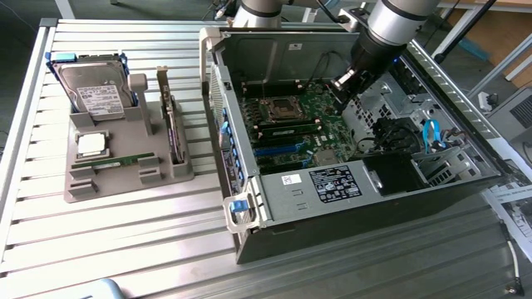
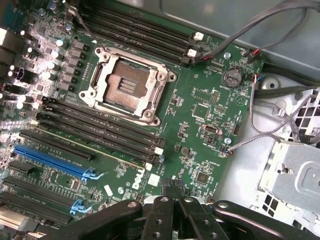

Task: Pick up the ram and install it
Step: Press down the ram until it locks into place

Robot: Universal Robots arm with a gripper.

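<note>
The ram [image 1: 112,161], a narrow green stick, lies flat in the grey holder [image 1: 124,180] on the exterior view's left, outside the computer case. My gripper [image 1: 341,87] hangs inside the open case [image 1: 332,187] above the motherboard [image 2: 210,115], far from that stick. In the wrist view its black fingers [image 2: 172,195] are shut together with nothing between them. The empty processor socket [image 2: 127,85] lies beyond them. Black memory slots [image 2: 100,132] run beside the socket, and a thin green strip [image 1: 287,130] shows along one of them.
The holder also carries a hard drive [image 1: 98,93], a square silver processor [image 1: 91,144] and an upright card [image 1: 171,121]. Loose cables [image 2: 240,35] cross the case near the board's edge. A blue cable [image 1: 432,134] and drive cage [image 1: 440,168] sit on the exterior view's right.
</note>
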